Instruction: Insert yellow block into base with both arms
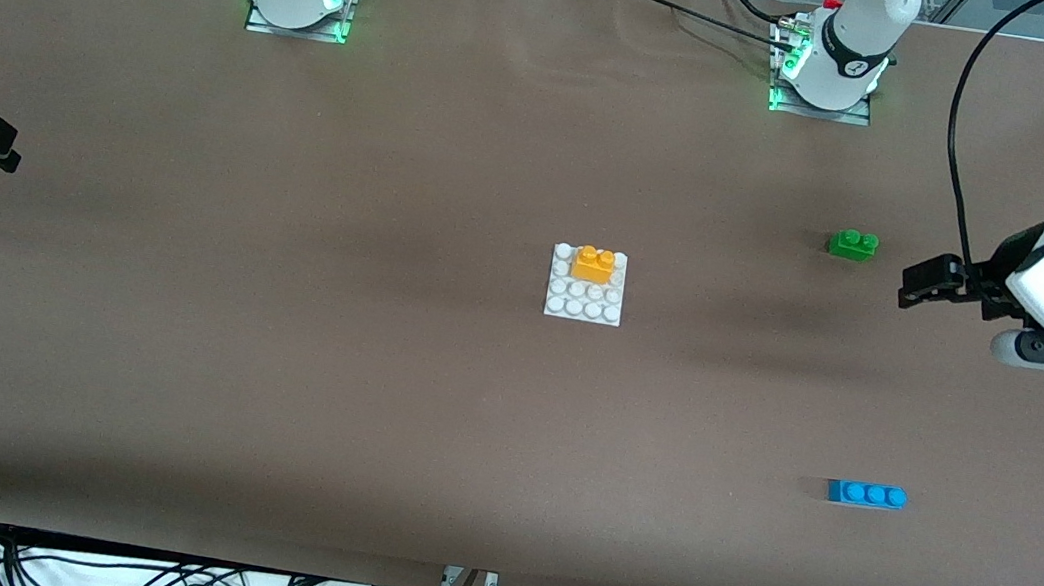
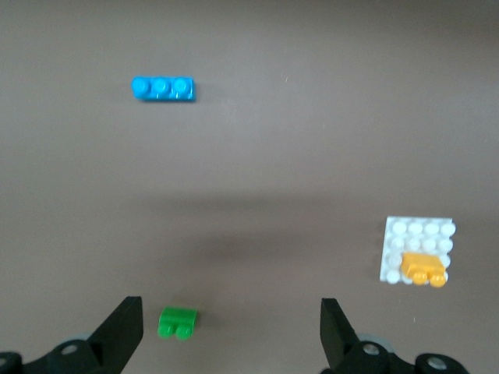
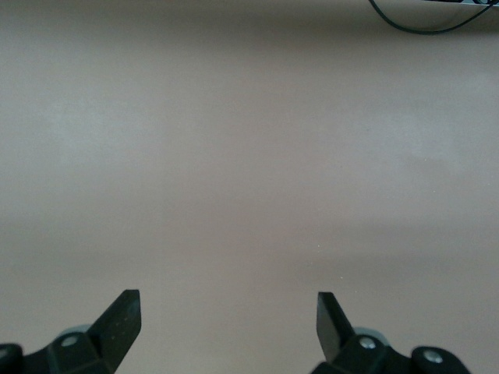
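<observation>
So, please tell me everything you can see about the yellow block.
The yellow block is a small orange-yellow brick, plastic by its look, with two round studs on top. It sits upright on the white base, on the rows farthest from the front camera. Only the base touches it; no gripper is near.

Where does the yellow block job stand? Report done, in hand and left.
Done: the yellow block sits on the base, at its edge farthest from the front camera. In hand: nothing; the left claw is open near the green brick, and the right claw is open over bare table. Left: nothing visible.
</observation>
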